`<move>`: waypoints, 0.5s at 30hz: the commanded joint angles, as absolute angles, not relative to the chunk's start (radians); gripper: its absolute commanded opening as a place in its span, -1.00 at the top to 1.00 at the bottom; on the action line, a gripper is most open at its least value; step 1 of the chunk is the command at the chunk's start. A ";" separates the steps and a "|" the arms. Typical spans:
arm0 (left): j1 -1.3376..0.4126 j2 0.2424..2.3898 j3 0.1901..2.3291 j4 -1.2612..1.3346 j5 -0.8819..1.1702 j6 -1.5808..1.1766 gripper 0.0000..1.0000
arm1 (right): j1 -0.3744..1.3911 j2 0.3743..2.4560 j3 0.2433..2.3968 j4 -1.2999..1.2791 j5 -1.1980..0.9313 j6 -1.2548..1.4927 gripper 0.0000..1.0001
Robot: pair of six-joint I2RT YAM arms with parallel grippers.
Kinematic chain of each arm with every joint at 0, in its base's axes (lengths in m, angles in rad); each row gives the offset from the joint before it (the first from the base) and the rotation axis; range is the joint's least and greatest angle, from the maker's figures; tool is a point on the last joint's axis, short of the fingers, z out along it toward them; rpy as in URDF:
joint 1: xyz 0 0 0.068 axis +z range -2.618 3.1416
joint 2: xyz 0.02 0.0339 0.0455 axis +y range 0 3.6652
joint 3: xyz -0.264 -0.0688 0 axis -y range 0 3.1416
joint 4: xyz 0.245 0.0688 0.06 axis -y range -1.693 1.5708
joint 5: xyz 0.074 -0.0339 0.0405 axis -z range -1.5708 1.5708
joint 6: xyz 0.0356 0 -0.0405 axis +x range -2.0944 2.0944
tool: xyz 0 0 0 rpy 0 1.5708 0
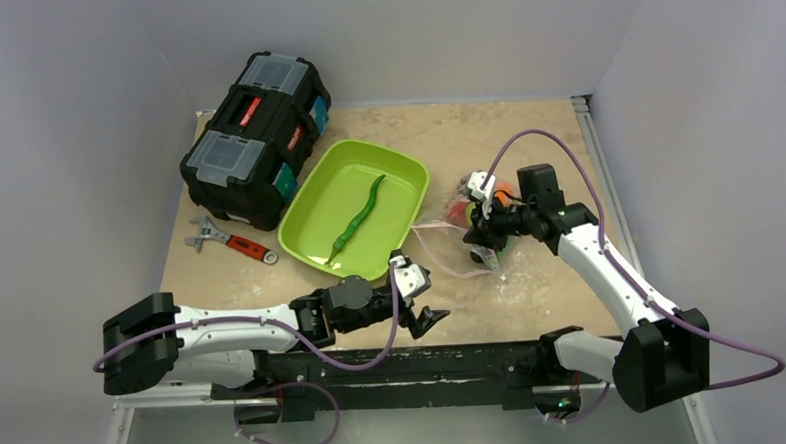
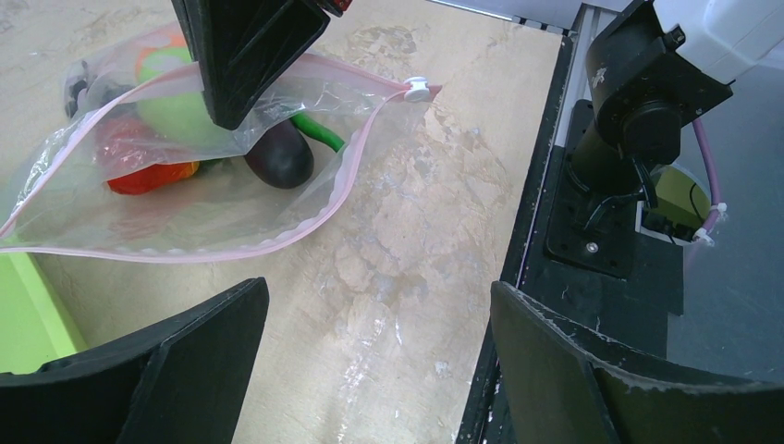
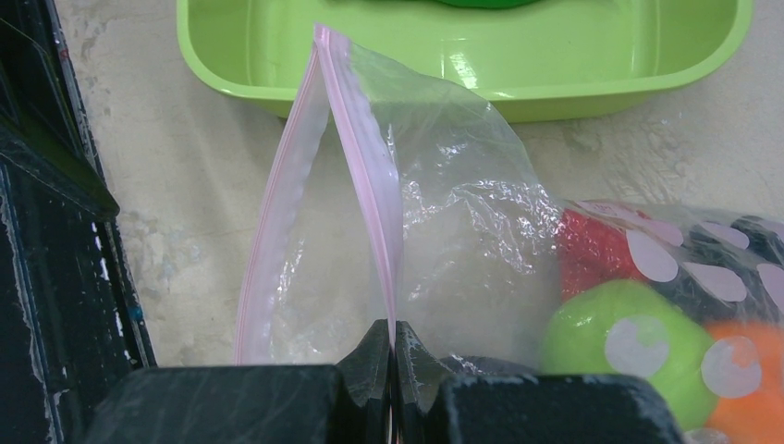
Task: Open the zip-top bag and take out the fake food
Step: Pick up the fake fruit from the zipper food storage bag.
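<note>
your left gripper (image 1: pixel 422 299) hangs nearest you, above the near part of the table (image 1: pixel 525 126), fingers spread wide and holding nothing. just beyond and to the right, your right gripper (image 3: pixel 393 344) is pressed together on the pink zip strip (image 3: pixel 365 139) of the zip-top bag (image 3: pixel 462 213), whose mouth gapes toward your left gripper. the bag lies on the table with fake food (image 3: pixel 749 412) inside: a lime-green ball (image 3: pixel 619 324), red pepper (image 3: pixel 587 254) and eggplant (image 2: pixel 280 155). farther back, a long green pod (image 1: pixel 361 218) lies in the tray. a wrench (image 1: pixel 232 241) and toolbox (image 1: pixel 255 138) sit to its left.
</note>
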State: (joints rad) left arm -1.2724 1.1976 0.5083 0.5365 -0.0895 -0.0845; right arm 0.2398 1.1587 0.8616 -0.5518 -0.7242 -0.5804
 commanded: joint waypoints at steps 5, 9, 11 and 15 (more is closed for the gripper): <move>-1.281 1.185 0.502 0.594 -0.070 -0.074 -0.78 | 0.233 1.166 0.891 -0.546 -0.739 -0.592 1.00; -1.281 1.176 0.502 0.594 -0.068 -0.074 -0.78 | 0.232 1.167 0.893 -0.546 -0.741 -0.592 1.00; -1.281 1.173 0.502 0.594 -0.067 -0.075 -0.78 | 0.233 1.167 0.893 -0.546 -0.740 -0.592 1.00; -1.281 1.168 0.499 0.595 -0.067 -0.077 -0.78 | 0.232 1.169 0.893 -0.546 -0.745 -0.592 1.00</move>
State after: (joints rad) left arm -1.2724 1.1946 0.5083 0.5369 -0.0822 -0.0845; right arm 0.2398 1.1679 0.8616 -0.5529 -0.7246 -0.5804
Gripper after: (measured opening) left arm 0.892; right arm 0.003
